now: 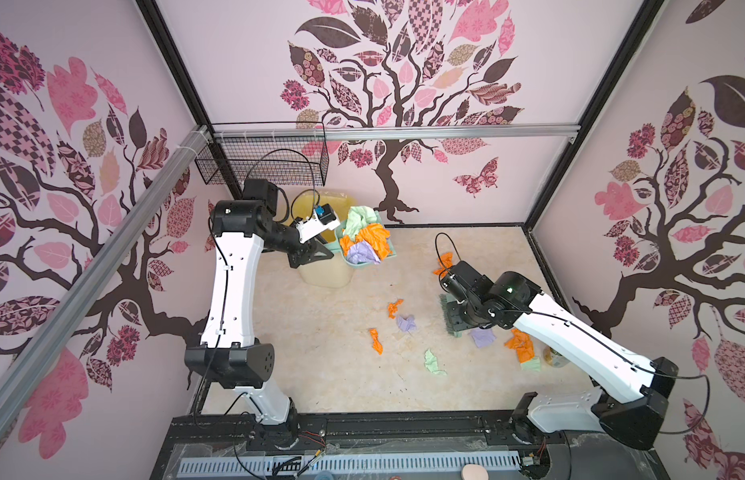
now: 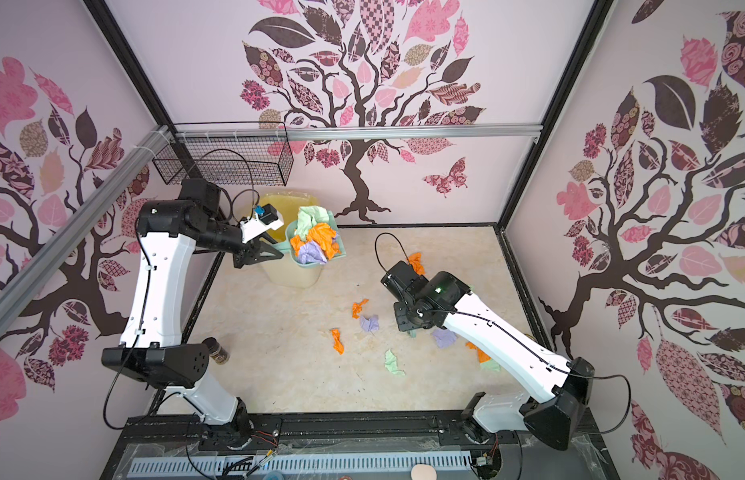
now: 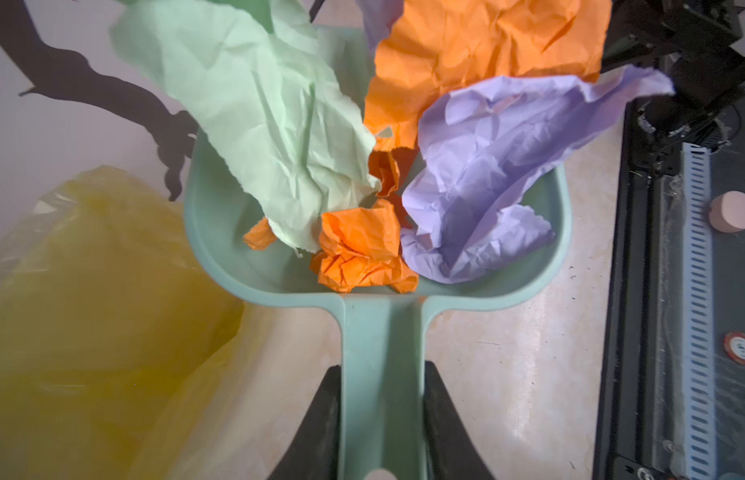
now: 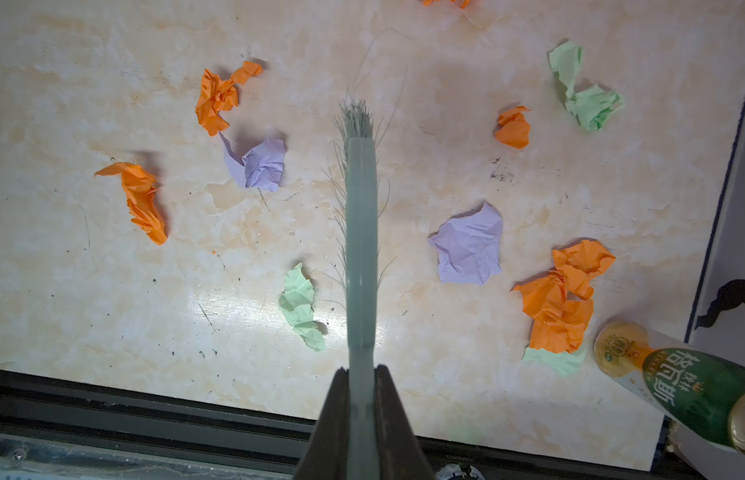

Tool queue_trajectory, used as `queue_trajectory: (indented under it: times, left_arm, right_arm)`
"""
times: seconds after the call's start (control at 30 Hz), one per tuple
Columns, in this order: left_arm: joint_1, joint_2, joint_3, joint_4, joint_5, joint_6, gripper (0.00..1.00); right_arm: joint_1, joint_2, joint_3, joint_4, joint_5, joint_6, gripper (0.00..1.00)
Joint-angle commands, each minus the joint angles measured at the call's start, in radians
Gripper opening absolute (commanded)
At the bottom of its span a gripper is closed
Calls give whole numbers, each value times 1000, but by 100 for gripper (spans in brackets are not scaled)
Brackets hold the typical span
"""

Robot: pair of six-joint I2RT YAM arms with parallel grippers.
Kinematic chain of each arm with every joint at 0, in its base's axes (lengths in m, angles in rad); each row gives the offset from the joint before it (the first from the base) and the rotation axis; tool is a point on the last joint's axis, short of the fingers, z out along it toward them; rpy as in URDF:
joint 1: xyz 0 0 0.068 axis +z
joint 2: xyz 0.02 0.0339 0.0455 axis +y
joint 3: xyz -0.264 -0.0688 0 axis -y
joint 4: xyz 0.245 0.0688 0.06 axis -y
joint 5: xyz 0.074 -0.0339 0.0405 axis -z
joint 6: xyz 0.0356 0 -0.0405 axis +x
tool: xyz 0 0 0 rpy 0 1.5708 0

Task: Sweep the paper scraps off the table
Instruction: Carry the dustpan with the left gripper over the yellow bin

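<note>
Worktop (image 1: 321,386): beige, marbled and black-framed.
Bin (image 1: 325,276): pale, with a yellow liner, standing at the back left of the worktop.
Dustpan (image 3: 221,249): teal, held beside and partly over the bin in both top views. It is heaped with crumpled green, orange and lilac paper.
Brush (image 4: 361,232): teal handle and grey bristles, over the right half of the worktop. I cannot tell whether the bristles touch it.
Left tool (image 3: 382,368): pinching the dustpan's handle from both sides.
Right tool (image 4: 361,370): pressed tight on the brush's handle.
Bottle (image 4: 674,382): green, standing upright at the worktop's right edge.
Paper scraps (image 4: 468,245): loose pieces are scattered over the worktop's middle and right, on both sides of the brush. An orange-and-green clump lies just beside the bottle.
</note>
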Motion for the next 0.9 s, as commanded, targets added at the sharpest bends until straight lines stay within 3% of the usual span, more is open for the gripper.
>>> queue_trajectory:
  times: [0.0,0.4,0.6,0.87]
  left_arm:
    - [16,46,78,-172,-16,35,0]
    - [135,276,411,-178,-4,-22,0]
    - [149,357,468,-176,-54,-20,0]
    - [236,430,579,-159,-69,-17,0]
  right_arm:
    - [-18,-14,38,-39,-8,-26,0]
    - [-35,48,21,21,-57,-53,0]
    - [-36,43,-27,56,-81,-52,0]
    - [-36,50,-70,79,-91,-65,0]
